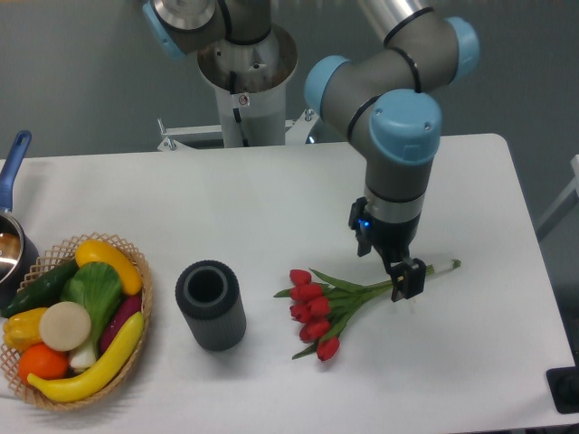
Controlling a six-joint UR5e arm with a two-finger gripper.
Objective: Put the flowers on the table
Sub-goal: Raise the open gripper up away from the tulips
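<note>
On the white surface [470, 181], right of centre: flowers [335, 303], one bunch, lying flat. Red heads point lower left, near the grey cylinder [211, 306]; green stems run up and right to a thin pale tip.

Gripper [406, 278]: pointed down, directly over the stems at about the tie. Its jaws are parted, not closed on the stems; whether it touches them cannot be told from this view.

Handling, by judgement: light, soft, easily crushed. Heads and leaves are fragile and would bend or shed under pressure. The bound stems are the firmest part and the sensible place to hold, across the bundle near the tie. A narrow round bundle may roll or slip between flat fingers.

Status, by judgement: the bunch already rests fully on the surface, so the placing looks done or nearly so.

Elsewhere: basket [140, 271] of vegetables, far left edge.
</note>
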